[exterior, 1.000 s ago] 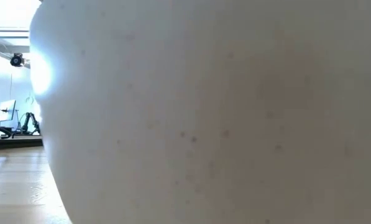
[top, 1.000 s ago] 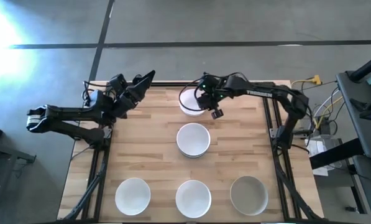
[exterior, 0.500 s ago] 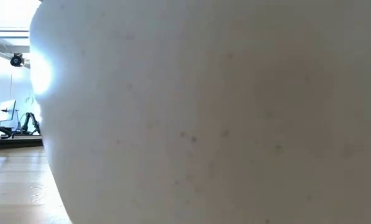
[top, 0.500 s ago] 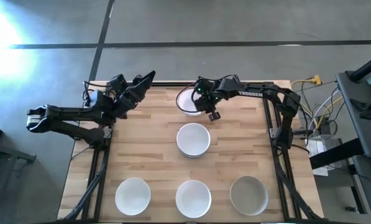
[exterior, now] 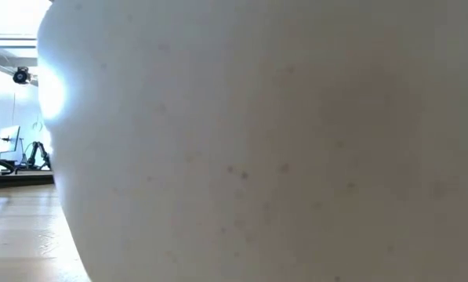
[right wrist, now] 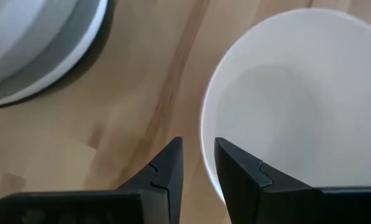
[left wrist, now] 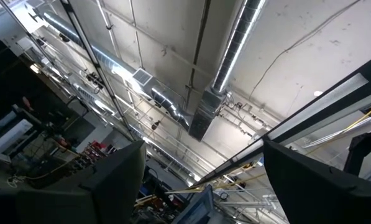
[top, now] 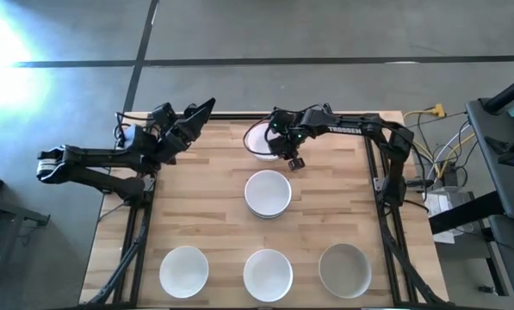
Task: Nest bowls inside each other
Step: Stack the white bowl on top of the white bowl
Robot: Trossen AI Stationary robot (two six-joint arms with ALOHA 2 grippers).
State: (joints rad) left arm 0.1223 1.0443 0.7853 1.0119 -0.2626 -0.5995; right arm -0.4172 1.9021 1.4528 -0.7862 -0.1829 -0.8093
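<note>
Five places on the table hold bowls in the high view. A white bowl [top: 257,140] sits at the far middle and a white bowl nested in a grey one [top: 267,193] at the centre. Along the near edge stand two white bowls [top: 184,270] [top: 267,274] and a grey bowl [top: 343,269]. My right gripper [right wrist: 197,152] is at the far white bowl [right wrist: 284,106], narrowly open. One finger is inside its rim and one outside. My left gripper [left wrist: 204,174] is open at the far left corner, pointing up at the ceiling. My right gripper comes from above at the far white bowl's rim [right wrist: 204,134], on the side toward the centre stack. One finger [right wrist: 241,174] lies inside the bowl and the other [right wrist: 166,168] outside, with a strip of wood showing between it and the rim. I cannot tell whether either touches. The bowl rests on the table.
The low view is filled by the wall of the near middle white bowl [exterior: 265,141] right before the camera. The centre stack's grey rim [right wrist: 61,50] lies close to my right gripper. Bare wood lies between the bowls. Cables and equipment stand off the table's right side.
My right gripper has come down a little at the far white bowl's rim, and is still moving. The other bowls have not moved.
</note>
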